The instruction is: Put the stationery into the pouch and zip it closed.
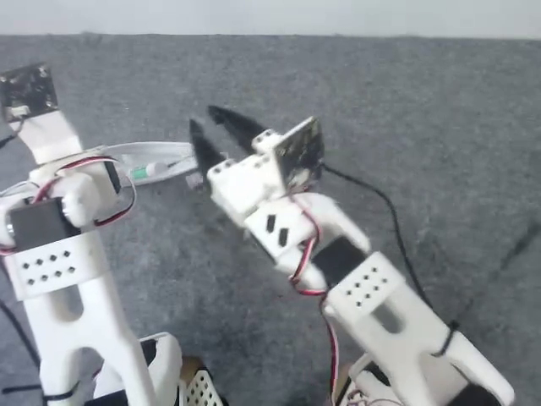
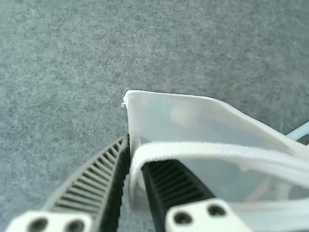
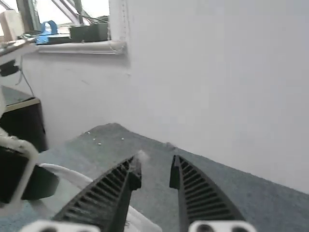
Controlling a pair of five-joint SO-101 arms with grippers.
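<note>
Left wrist view: pouch edge clamped inside left end effector

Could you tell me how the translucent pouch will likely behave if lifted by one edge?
The translucent white zip pouch is probably floppy: its thin wall curves where the left gripper pinches one edge. It seems light, though the green-marked item inside may slide when tilted.

High and close left-wrist views share the pouch.
</note>
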